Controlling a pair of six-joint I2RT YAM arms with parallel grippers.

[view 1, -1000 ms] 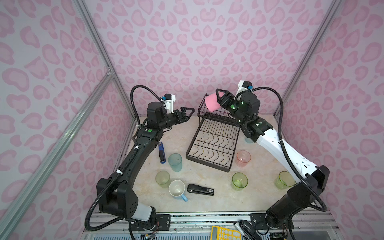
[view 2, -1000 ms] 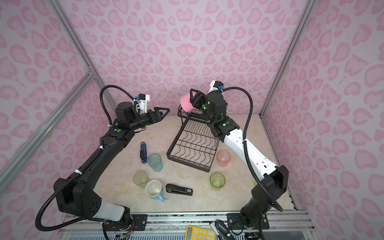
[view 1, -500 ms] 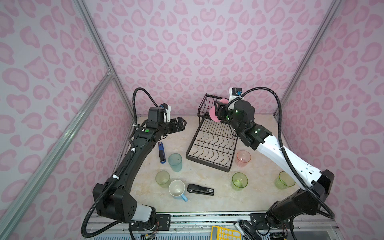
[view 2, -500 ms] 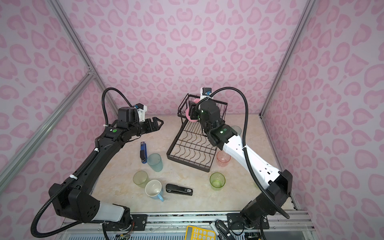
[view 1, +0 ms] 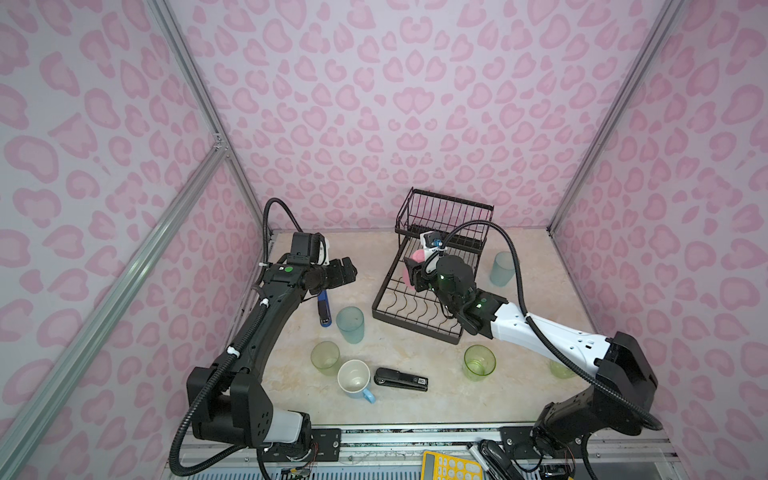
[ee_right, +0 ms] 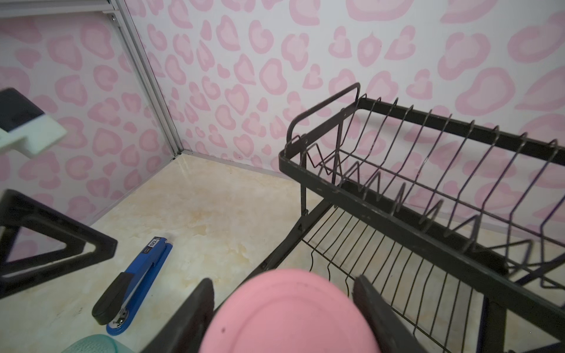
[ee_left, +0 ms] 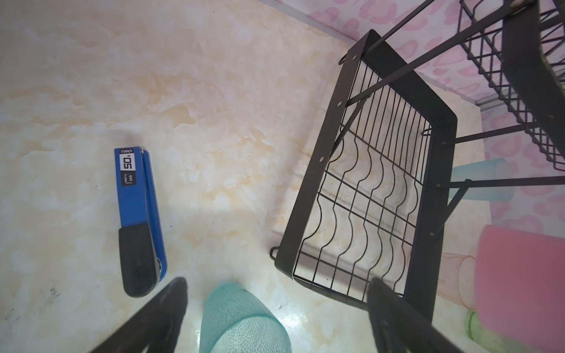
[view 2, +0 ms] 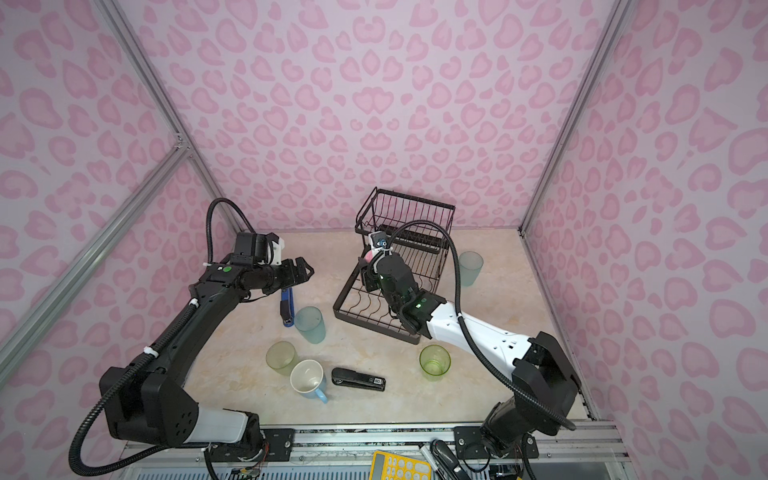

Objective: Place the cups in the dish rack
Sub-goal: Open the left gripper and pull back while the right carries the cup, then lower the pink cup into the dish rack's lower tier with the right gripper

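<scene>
My right gripper (ee_right: 284,293) is shut on a pink cup (ee_right: 290,318), held bottom-first well above the left side of the lower tray of the black wire dish rack (view 1: 409,309); in both top views the pink cup (view 1: 409,266) shows just ahead of the wrist. My left gripper (ee_left: 278,293) is open and empty, hanging over a teal cup (ee_left: 241,321) that stands left of the rack. On the table stand a pale green cup (view 1: 325,357), a light-blue mug (view 1: 354,377), a green ribbed cup (view 1: 480,362), a frosted blue cup (view 1: 500,269) and a pinkish ribbed cup (ee_left: 455,281).
A blue stapler (view 1: 324,309) lies beside the teal cup (view 1: 350,325), under my left wrist. A black stapler (view 1: 401,379) lies next to the mug. The rack's raised basket (view 1: 444,216) stands at the back by the wall. Another green cup (view 1: 561,369) sits partly behind my right arm.
My right arm brought the pink cup down from beside the raised basket to well above the lower tray. My left arm swung away from the rack and tipped down over the teal cup.
</scene>
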